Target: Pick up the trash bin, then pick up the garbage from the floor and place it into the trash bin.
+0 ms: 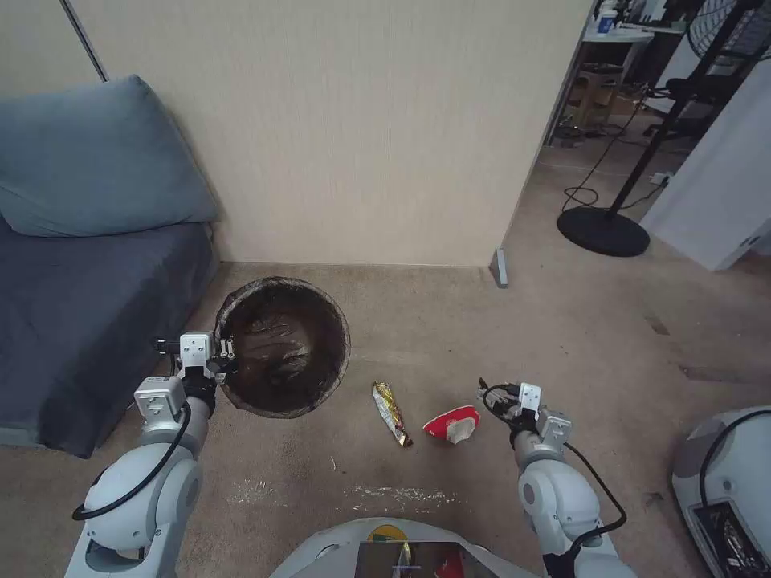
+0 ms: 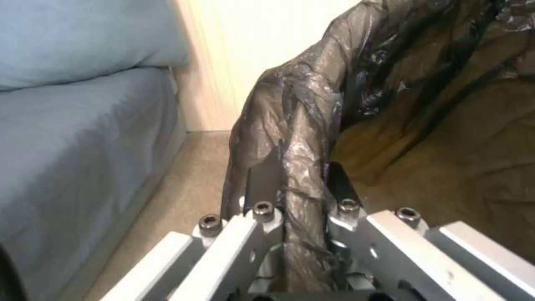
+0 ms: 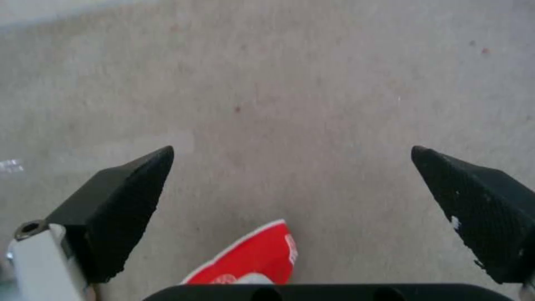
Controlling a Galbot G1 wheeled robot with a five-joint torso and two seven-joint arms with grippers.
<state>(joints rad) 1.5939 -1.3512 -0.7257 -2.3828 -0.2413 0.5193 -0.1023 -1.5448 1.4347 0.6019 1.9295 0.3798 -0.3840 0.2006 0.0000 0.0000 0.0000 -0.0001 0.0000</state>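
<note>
Carpeted floor holds a red-and-white packet (image 1: pixel 451 424) — right gripper (image 3: pixel 292 184) hangs above it, jaws spread. Left gripper (image 2: pixel 304 184) pinches only the trash bin (image 1: pixel 283 357) by its bagged rim; the liner might slip.

Grey-blue sofa (image 1: pixel 80 321) with cushion (image 1: pixel 96 160) — black fan stand (image 1: pixel 604 231) on carpet.

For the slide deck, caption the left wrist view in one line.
Left gripper fingers clamp the bag-lined rim of the trash bin beside the blue sofa.
</note>
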